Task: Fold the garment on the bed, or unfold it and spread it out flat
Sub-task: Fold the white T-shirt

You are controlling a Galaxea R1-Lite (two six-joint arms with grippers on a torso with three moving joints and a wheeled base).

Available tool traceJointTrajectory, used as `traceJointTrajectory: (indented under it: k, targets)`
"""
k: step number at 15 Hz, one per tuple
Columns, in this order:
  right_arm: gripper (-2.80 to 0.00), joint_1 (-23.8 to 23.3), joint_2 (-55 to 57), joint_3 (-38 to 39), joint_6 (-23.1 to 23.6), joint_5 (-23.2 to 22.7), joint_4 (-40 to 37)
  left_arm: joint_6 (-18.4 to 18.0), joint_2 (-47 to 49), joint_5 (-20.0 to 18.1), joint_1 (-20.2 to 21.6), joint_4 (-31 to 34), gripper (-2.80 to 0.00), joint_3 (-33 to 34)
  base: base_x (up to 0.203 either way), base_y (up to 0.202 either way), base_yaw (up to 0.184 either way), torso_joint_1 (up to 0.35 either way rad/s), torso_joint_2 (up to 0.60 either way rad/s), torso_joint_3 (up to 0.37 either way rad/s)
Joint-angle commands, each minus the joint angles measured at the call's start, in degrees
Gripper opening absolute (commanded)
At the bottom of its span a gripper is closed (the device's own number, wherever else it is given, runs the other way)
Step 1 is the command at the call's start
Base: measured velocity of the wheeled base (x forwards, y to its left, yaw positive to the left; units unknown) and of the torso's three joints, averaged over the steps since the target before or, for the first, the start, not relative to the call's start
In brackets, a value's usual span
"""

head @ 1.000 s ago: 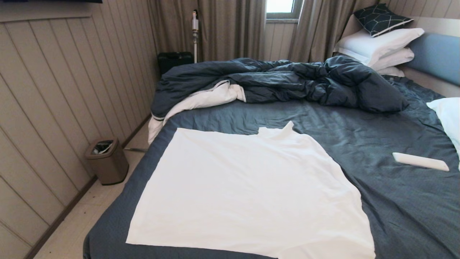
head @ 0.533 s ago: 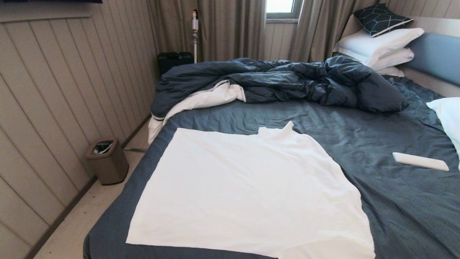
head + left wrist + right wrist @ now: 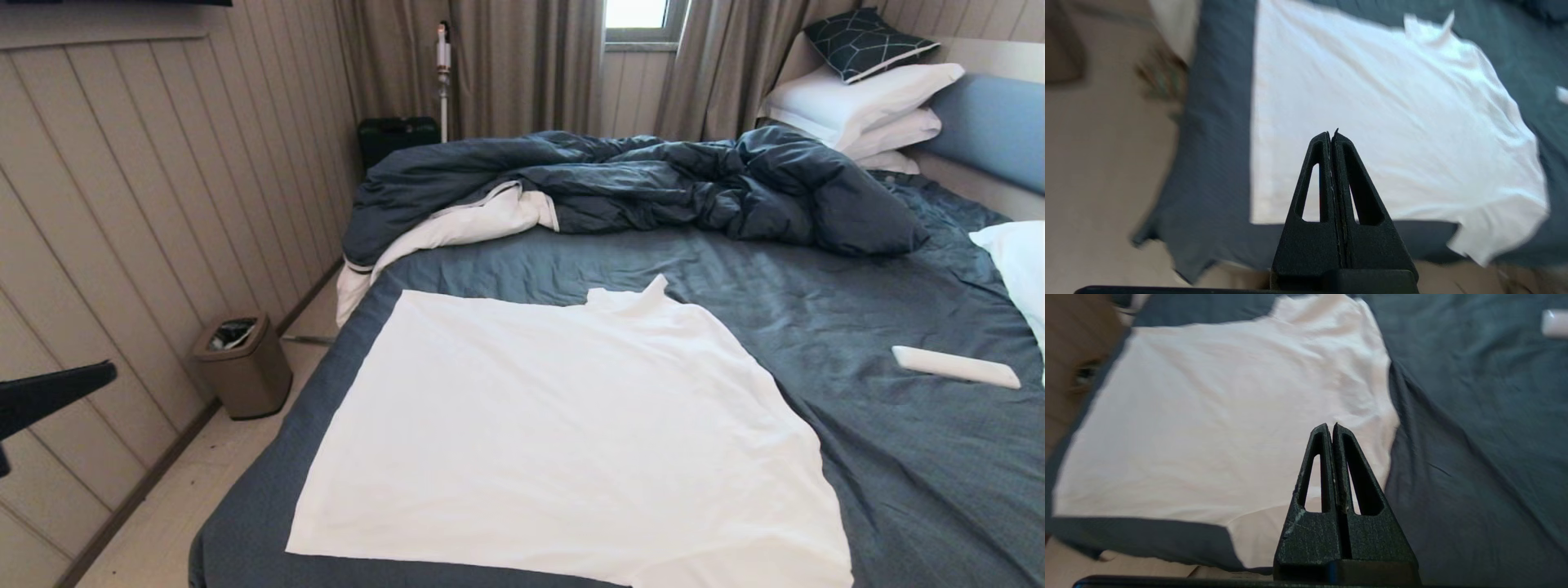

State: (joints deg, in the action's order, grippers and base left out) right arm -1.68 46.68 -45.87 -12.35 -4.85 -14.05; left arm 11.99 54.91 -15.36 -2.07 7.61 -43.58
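The white garment [image 3: 563,441] lies spread flat on the near left part of the bed [image 3: 898,457], its small neck piece pointing toward the duvet. My left gripper [image 3: 98,376] pokes in at the head view's left edge, off the bed's left side over the floor. In the left wrist view the left gripper [image 3: 1332,132] is shut and empty, high above the garment [image 3: 1380,114]. The right gripper [image 3: 1330,426] is shut and empty too, hanging above the garment [image 3: 1229,416] near its right edge. The right arm is out of the head view.
A rumpled dark blue duvet [image 3: 653,184] with white lining lies across the far side of the bed. White pillows [image 3: 857,102] stack by the blue headboard. A white remote-like bar [image 3: 953,367] lies on the sheet at right. A bin [image 3: 242,365] stands on the floor left.
The left gripper's tip has come into the head view at the left edge. The garment has not moved.
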Motion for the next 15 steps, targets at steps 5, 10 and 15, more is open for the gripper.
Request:
traceJointTrajectory:
  k: [5,10,15]
  targets:
    - [-2.80,-22.02,18.11,6.17,5.77,-11.78,2.20,6.99,20.36,-1.37,-11.91,-0.14,-2.80,-2.67,0.000,0.000,0.000,0.000,0.00,0.000]
    - [-2.80,-24.27,14.62,21.32,13.01,-19.58,2.66,8.60,28.54,-1.91,-14.36,-4.02,-2.80,-2.96,0.000,0.000,0.000,0.000,0.00,0.000]
    - [-2.80,-21.29,13.68,27.55,13.84,-20.18,2.48,10.15,33.08,-2.92,-16.99,-8.13,-2.80,-2.66,0.000,0.000,0.000,0.000,0.00,0.000]
